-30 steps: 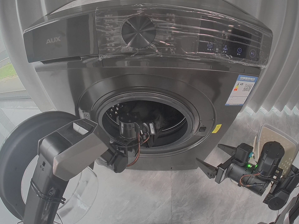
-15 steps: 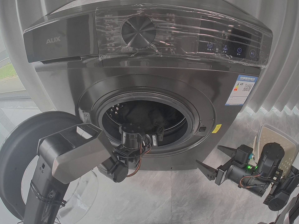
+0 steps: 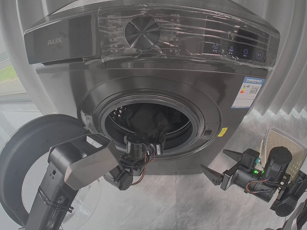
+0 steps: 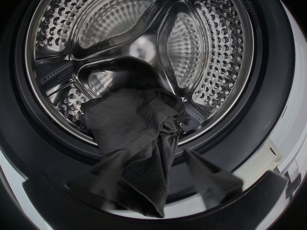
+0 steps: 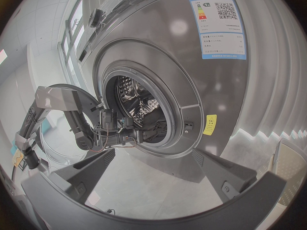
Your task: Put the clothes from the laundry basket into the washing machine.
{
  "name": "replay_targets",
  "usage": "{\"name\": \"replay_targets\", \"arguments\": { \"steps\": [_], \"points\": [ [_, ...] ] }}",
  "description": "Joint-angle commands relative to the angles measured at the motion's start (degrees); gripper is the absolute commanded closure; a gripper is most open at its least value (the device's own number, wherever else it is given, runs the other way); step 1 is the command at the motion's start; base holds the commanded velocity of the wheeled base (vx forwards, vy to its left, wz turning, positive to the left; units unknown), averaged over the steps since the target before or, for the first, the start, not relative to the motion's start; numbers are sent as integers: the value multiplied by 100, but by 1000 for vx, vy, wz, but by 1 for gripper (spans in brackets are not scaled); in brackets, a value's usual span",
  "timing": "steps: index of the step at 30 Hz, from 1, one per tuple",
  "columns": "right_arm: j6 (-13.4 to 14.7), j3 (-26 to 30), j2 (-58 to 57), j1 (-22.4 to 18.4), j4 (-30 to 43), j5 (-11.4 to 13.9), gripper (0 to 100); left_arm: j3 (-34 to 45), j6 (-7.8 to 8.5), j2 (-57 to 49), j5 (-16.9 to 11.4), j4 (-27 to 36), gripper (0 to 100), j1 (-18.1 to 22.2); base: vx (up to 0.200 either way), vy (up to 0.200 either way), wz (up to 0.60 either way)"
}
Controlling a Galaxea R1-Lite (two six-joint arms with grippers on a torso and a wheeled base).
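Left gripper (image 4: 148, 158) sits at the washing machine (image 3: 179, 77) door opening, fingers spread wide and clamping nothing. The black garment (image 4: 134, 122) lies half in the drum (image 4: 128, 26), its lower end spilling over the dark door seal (image 4: 255, 112) (right between those fingers). Right gripper (image 3: 213, 157) hovers wide open and empty beside the laundry basket (image 3: 281, 141).

I see one black garment (image 4: 134, 128) lying crumpled low in the steel drum (image 4: 204, 48) — its front end spills over the dark rubber door seal (image 4: 271, 90) and hangs down past the lower edge of the opening. The washing machine (image 3: 153, 71) is a dark grey front-loader, its round door (image 3: 19, 150) swung wide open to the left. The pale perforated laundry basket (image 3: 283, 141) stands on the floor to the machine's right — I can't tell what it holds.
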Motion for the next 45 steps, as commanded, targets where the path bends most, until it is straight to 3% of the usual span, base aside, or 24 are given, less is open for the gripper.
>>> {"name": "replay_targets", "arguments": {
  "steps": [1, 10, 22, 24, 31, 35, 36, 39, 40, 41, 45],
  "points": [
    [-3, -16, -11, 3, -2, -2, 0, -104, -10, 83, 4, -2, 100, 7, 0, 0, 0],
    [-3, -42, -37, 38, -2, -2, 0, -359, -19, 66, 39, -2, 100, 16, 0, 0, 0],
    [-3, -42, -37, 82, -2, -2, 0, -1853, 25, 127, 373, -20, 100, 210, 0, 0, 0],
    [-3, -42, -37, 82, -2, -2, 0, -2169, 130, 215, 399, -46, 100, 297, 0, 0, 0],
    [-3, -42, -37, 82, -2, -2, 0, -1739, 157, 206, 399, -160, 100, 236, 0, 0, 0],
    [-3, -42, -37, 100, -2, -2, 0, -842, 183, -93, 373, -125, 100, 113, 0, 0, 0],
    [-3, -42, -37, 100, -2, -2, 0, -675, 218, -137, 355, -125, 0, 113, 0, 0, 0],
    [-3, -42, -37, 109, -2, -2, 0, -183, 526, -268, 329, -239, 0, 69, 0, 0, 0],
    [-3, -42, -37, 109, -2, -2, 0, -157, 534, -268, 329, -248, 0, 69, 0, 0, 0],
    [-3, -42, -29, 109, -2, -2, 0, 142, 684, -304, 276, -345, 0, 34, 0, 0, 0],
    [6, -42, -11, 135, -2, -11, 0, 397, 745, -260, 4, -362, 0, -19, 0, 0, 0]
  ]
}}
